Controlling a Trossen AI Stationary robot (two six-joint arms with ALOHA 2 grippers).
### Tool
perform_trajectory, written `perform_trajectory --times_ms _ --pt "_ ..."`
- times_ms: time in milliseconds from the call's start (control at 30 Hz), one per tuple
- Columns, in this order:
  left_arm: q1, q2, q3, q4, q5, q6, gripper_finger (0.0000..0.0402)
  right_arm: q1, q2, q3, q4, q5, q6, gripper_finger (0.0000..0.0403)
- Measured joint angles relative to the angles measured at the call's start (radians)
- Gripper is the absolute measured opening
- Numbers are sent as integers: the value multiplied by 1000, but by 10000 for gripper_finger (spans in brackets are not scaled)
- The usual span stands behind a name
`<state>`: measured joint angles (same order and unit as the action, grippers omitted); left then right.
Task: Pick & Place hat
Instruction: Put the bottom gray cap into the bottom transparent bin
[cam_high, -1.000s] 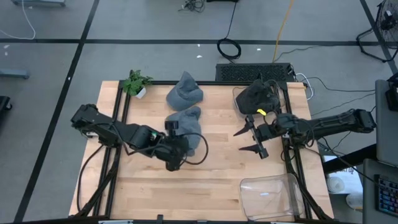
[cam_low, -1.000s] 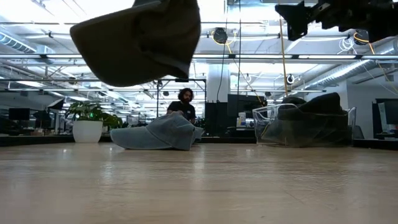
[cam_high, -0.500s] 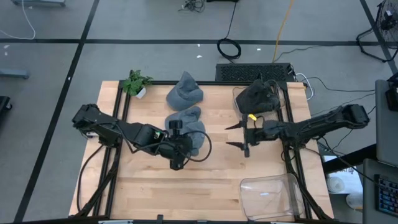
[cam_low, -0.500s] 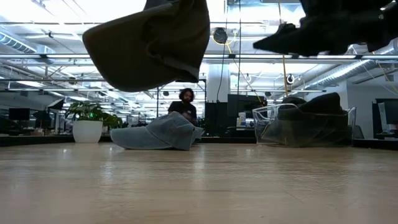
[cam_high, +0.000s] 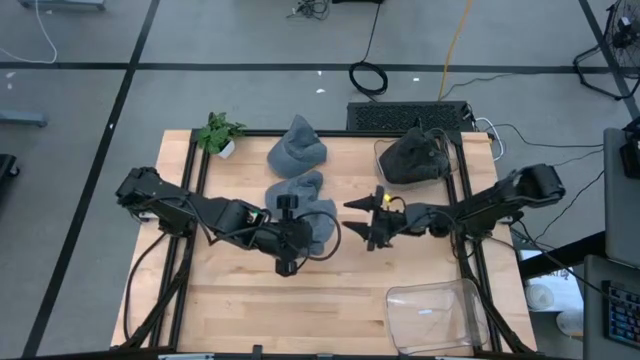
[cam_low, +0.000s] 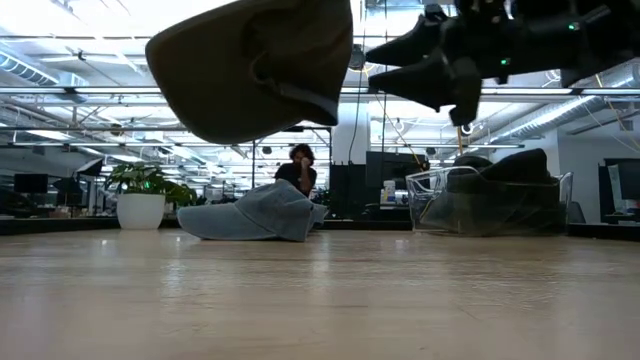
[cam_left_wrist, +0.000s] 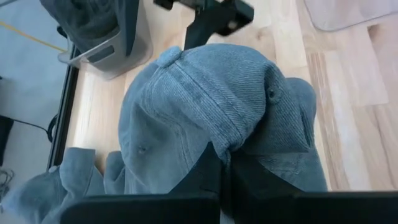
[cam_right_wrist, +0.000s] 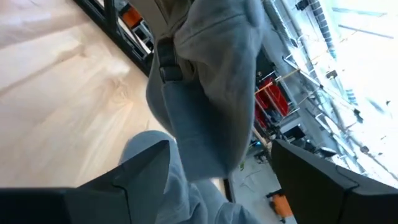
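Between the two dark jaws of the left gripper (cam_left_wrist: 225, 163), pinched shut on the fabric, hangs a blue-grey denim cap (cam_left_wrist: 214, 109), held clear above the light wooden plank table (cam_high: 350, 290) near its middle. Its crown is stitched in panels that meet at a cloth-covered button on top, with small sewn eyelets in the panels and a soft, faded twill weave; from table level the cap (cam_low: 255, 65) shows its darker hollow underside and curved brim, well above the boards. No lettering or logo can be read on it. Just beside the cap, the right gripper (cam_high: 362, 216) reaches in from the right with its jaws spread wide, both fingertips just short of the cap's edge, holding nothing; its wrist view looks straight at the hanging denim (cam_right_wrist: 205, 93). Farther back on the table lies a second crumpled blue-grey denim hat (cam_high: 297, 150), flat on the boards. Next to it at the far left corner stands a small green plant in a white pot (cam_high: 218, 134). A clear plastic bin with a dark hat inside (cam_high: 412, 157) sits at the far right, and another clear plastic bin (cam_high: 432, 315) at the near right edge. A person (cam_low: 298, 168) sits in the room beyond the table.
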<state>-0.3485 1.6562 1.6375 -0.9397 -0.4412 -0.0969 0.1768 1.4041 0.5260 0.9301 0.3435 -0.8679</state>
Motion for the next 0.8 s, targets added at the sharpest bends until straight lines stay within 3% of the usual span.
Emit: perform_trajectory --times_ms 400,800 --pt "-1 0 0 22 37 17 5 -21 132 184 1 -8 -90 270" --pt "-1 0 0 17 41 16 8 -11 132 221 -13 -61 -56 268"
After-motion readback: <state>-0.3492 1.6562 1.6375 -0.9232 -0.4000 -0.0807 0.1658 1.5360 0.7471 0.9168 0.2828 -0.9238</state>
